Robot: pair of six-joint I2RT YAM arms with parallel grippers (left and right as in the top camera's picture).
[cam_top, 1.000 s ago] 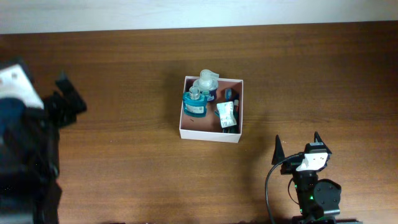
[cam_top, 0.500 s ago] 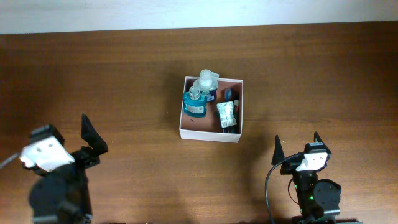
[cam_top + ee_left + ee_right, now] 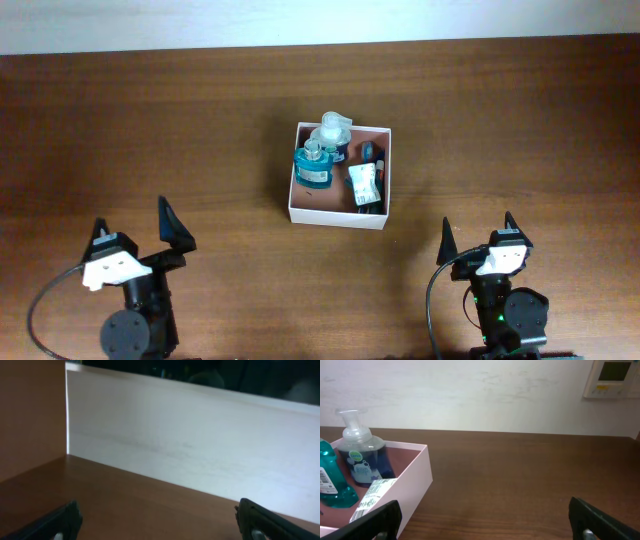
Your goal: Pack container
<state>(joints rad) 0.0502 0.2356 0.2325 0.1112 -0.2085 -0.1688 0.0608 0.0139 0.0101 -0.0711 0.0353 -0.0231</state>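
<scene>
Container sits mid-table, a bit right of centre, well apart from both arms. Thin white walls, looks like card. I'd guess it's light and flexes if pinched, so grab a wall near a corner or push it low. Teal bottle, pump bottle and labelled tube are inside; the upright bottles could tip if it's jolted. Table shows nothing between arms and box. Left gripper and right gripper sit at the near edge, jaws wide apart, holding nothing.
</scene>
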